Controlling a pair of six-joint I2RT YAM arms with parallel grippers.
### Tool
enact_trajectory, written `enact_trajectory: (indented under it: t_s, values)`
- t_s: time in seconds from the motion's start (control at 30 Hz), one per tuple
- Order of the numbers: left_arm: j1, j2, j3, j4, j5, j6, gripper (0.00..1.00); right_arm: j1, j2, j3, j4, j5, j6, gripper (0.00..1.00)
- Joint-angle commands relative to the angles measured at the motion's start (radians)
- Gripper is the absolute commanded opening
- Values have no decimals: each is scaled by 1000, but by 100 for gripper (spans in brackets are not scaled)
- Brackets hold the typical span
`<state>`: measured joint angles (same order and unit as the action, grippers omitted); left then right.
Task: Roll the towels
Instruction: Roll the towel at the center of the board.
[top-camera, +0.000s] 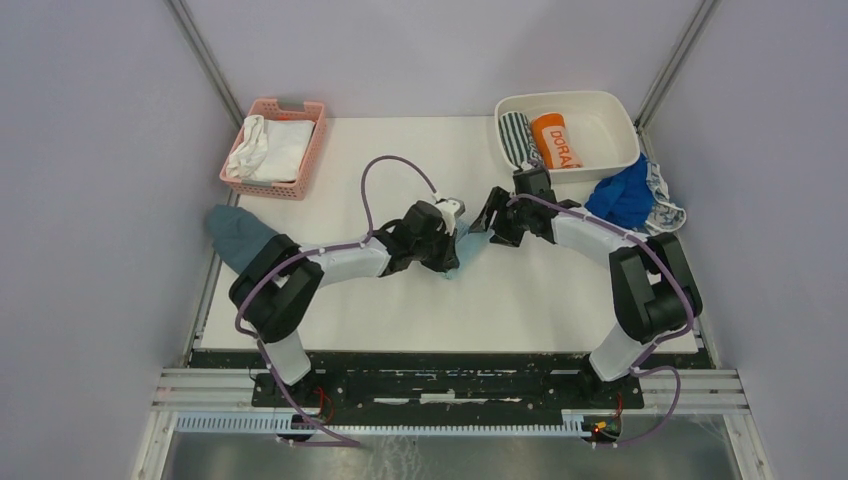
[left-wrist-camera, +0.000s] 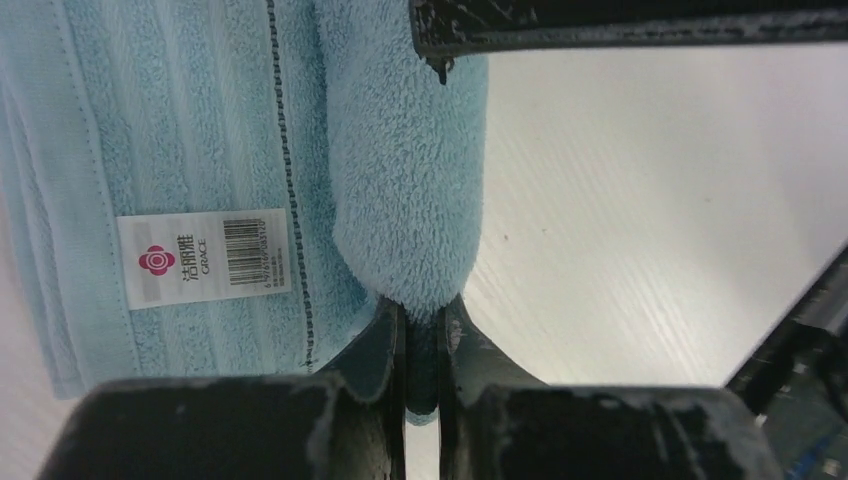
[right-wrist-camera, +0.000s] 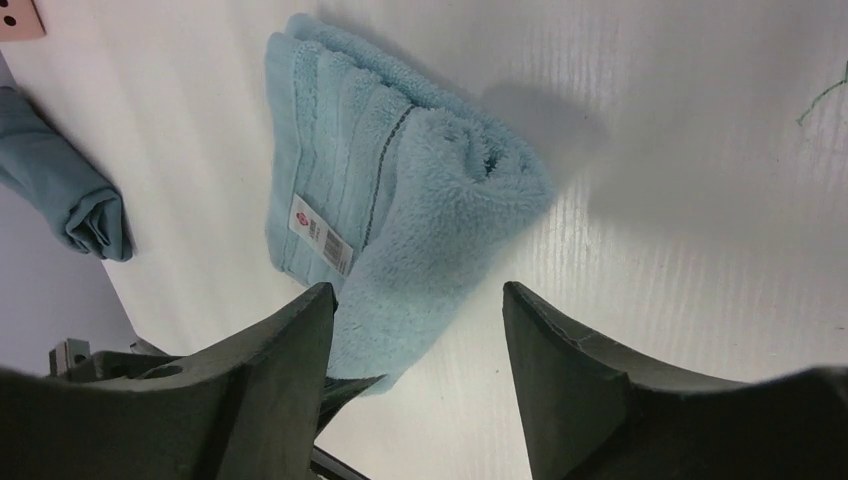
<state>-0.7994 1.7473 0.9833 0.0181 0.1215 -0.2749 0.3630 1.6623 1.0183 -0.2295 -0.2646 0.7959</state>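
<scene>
My left gripper is pinched tight on the rolled end of the light blue towel, which lies mid white table. My right gripper hovers above it, jaws apart, holding nothing.

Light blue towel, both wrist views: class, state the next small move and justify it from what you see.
Probably the right gripper, open above the light blue towel, should lower and close on the rolled part. The left gripper pinches one end of it, while the labelled band lies flat, unrolled.
</scene>
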Motion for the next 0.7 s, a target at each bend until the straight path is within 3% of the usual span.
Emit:
enact_trajectory:
  t_s: [0.0, 0.17, 0.4, 0.67]
  values:
    - [73, 11, -20, 49, 299, -194, 3, 1, -3, -30, 116, 9, 50, 72]
    - [148, 38, -86, 168, 434, -349, 3, 1, 50, -36, 175, 6, 88, 74]
    - [178, 61, -187, 308, 439, -506, 3, 1, 103, -76, 213, -16, 114, 73]
    - [195, 99, -235, 335, 426, -589, 3, 9, 136, -79, 173, -22, 82, 62]
